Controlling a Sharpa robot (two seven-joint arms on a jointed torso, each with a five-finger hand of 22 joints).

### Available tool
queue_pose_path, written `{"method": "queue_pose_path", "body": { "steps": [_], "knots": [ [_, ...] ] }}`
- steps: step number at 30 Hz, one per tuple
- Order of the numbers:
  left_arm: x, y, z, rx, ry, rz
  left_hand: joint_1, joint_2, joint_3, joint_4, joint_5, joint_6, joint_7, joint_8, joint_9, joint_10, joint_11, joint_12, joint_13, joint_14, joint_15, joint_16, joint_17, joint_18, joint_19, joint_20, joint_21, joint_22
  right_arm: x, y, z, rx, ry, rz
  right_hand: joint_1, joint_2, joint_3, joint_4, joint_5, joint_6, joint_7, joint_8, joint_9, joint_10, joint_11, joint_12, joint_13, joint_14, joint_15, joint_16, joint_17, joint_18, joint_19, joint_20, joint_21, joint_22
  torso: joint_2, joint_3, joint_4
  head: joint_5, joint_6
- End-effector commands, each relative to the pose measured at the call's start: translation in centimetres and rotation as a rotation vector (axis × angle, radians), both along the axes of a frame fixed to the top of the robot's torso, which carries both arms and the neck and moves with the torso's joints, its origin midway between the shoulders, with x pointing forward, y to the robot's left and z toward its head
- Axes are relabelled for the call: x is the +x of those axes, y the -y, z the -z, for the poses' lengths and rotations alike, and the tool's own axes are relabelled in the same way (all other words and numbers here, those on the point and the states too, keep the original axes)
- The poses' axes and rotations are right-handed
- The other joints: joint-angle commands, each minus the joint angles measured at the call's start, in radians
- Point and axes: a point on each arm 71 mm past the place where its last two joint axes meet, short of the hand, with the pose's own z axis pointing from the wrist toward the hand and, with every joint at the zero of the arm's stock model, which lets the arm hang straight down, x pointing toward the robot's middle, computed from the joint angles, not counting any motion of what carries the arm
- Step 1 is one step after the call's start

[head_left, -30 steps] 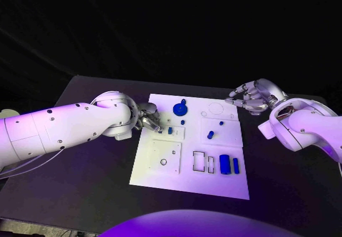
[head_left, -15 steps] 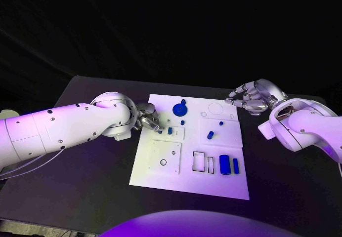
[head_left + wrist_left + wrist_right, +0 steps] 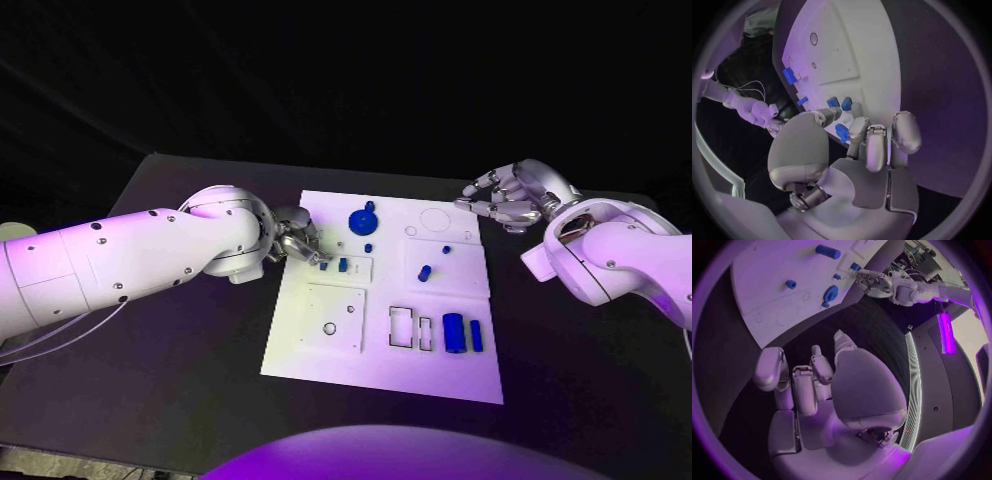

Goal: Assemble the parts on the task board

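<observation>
The white task board (image 3: 325,360) lies in the middle of the table. My left hand (image 3: 299,244) is over its far left part, fingers curled in. In the left wrist view a small blue part (image 3: 842,132) sits between its thumb and fingertips (image 3: 861,125), but it isn't pinched. Right beside them another small blue part (image 3: 343,264) stands in a small square plate. My right hand (image 3: 508,201) hovers off the board's far right corner with its fingers curled and nothing in them. A round blue part (image 3: 365,221) lies at the far edge.
More blue parts lie on the board: two small ones (image 3: 426,272) (image 3: 447,249) toward the right, and a cylinder (image 3: 454,332) with a thin bar (image 3: 477,335) at the near right. A plate with a round hole (image 3: 330,327) lies at the near left. Black table (image 3: 188,330) surrounds the board.
</observation>
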Motion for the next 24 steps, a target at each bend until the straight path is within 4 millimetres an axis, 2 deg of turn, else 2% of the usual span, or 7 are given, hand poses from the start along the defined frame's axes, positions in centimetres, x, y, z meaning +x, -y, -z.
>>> {"method": "queue_pose_path", "body": {
  "steps": [1,8,13,15,17,21,24],
  "knots": [
    [0.0,-0.1,-0.2,-0.024,0.008,-0.014,-0.006,0.015,-0.033,0.002,0.001,0.005,0.002,-0.004,-0.003,-0.003,0.001,0.001,0.001,0.090,-0.004,0.004,0.205,-0.015,0.003,-0.003,-0.004,-0.001,0.0,-0.1,0.0,-0.005,0.006,-0.012,-0.012,-0.001,0.000,0.001,0.005,-0.007,0.000,0.005,0.001,-0.008,-0.002,-0.006,-0.001,0.057,-0.007,-0.007,0.066,0.009,-0.006,-0.002,-0.006,-0.001,0.001,-0.0002,0.0003,0.000,0.000],
    [0.4,-0.7,-1.3,-0.149,0.039,-0.070,-0.030,0.034,-0.170,0.003,0.003,-0.009,0.007,-0.011,-0.007,-0.027,0.005,-0.017,-0.031,0.089,-0.001,0.002,0.202,-0.012,-0.007,-0.001,-0.014,-0.019,0.0,-0.1,0.0,-0.005,0.007,-0.011,-0.012,-0.001,0.000,0.001,0.005,-0.007,0.000,0.005,0.001,-0.008,-0.002,-0.006,-0.001,0.057,-0.007,-0.007,0.066,0.009,-0.006,-0.002,-0.006,-0.001,0.000,0.0006,0.0003,-0.002,0.003],
    [0.8,-0.6,-2.5,-0.305,0.108,-0.102,0.007,0.067,-0.255,0.004,0.011,-0.079,0.039,-0.025,-0.011,-0.180,0.035,-0.124,-0.213,0.053,0.026,-0.038,0.114,0.025,-0.134,0.019,-0.122,-0.216,0.0,-0.1,0.0,-0.004,0.007,-0.011,-0.016,0.000,0.000,0.001,0.006,-0.008,0.000,0.006,0.001,-0.008,-0.002,-0.006,-0.001,0.057,-0.007,-0.007,0.066,0.009,-0.006,-0.002,-0.007,-0.002,-0.001,0.0009,0.0009,-0.003,0.006],
    [0.9,-0.3,-2.9,-0.346,0.135,-0.094,0.064,0.068,-0.252,0.000,0.014,-0.142,0.065,-0.041,-0.022,-0.341,0.060,-0.238,-0.398,-0.003,0.046,-0.101,-0.009,0.039,-0.189,0.034,-0.177,-0.298,0.0,0.0,0.0,-0.004,0.008,-0.011,-0.016,0.000,0.000,0.001,0.006,-0.008,0.000,0.006,0.001,-0.008,-0.002,-0.006,-0.001,0.057,-0.007,-0.007,0.066,0.009,-0.006,-0.002,-0.007,-0.002,0.000,0.0008,0.0002,-0.006,0.008],
    [1.0,0.3,-3.2,-0.378,0.169,-0.060,0.162,0.051,-0.225,-0.011,0.015,-0.198,0.097,-0.067,-0.046,-0.418,0.089,-0.295,-0.438,-0.087,0.072,-0.182,-0.159,0.068,-0.309,0.056,-0.289,-0.476,0.0,0.0,0.1,-0.004,0.008,-0.010,-0.016,0.000,0.000,0.001,0.006,-0.008,0.000,0.006,0.001,-0.008,-0.002,-0.006,-0.001,0.057,-0.007,-0.007,0.066,0.009,-0.006,-0.002,-0.007,-0.002,0.000,0.0003,-0.0001,-0.008,0.010],
    [0.9,1.9,-3.7,-0.397,0.251,0.058,0.352,-0.006,-0.098,-0.022,0.007,-0.220,0.141,-0.117,-0.132,-0.509,0.130,-0.420,-0.562,-0.386,0.117,-0.451,-0.567,0.075,-0.394,0.099,-0.432,-0.572,0.0,0.0,0.1,-0.003,0.009,-0.010,-0.018,0.001,0.000,0.001,0.006,-0.008,0.000,0.006,0.001,-0.011,-0.002,-0.011,-0.006,0.056,-0.007,-0.008,0.064,0.010,-0.008,-0.002,-0.011,-0.004,0.000,0.0003,-0.0006,-0.010,0.012],
    [0.8,3.4,-3.9,-0.382,0.328,0.172,0.412,-0.035,-0.065,-0.052,-0.003,-0.217,0.143,-0.155,-0.188,-0.535,0.140,-0.517,-0.655,-0.431,0.124,-0.490,-0.610,0.076,-0.407,0.108,-0.482,-0.602,0.0,-0.1,0.1,-0.001,0.009,-0.011,-0.019,0.003,0.001,-0.001,0.007,-0.009,0.000,0.008,0.000,-0.052,-0.002,-0.063,-0.059,0.055,-0.007,-0.012,0.059,0.012,-0.013,-0.002,-0.021,-0.010,0.000,-0.0003,-0.0013,-0.012,0.015]
  ]
}}
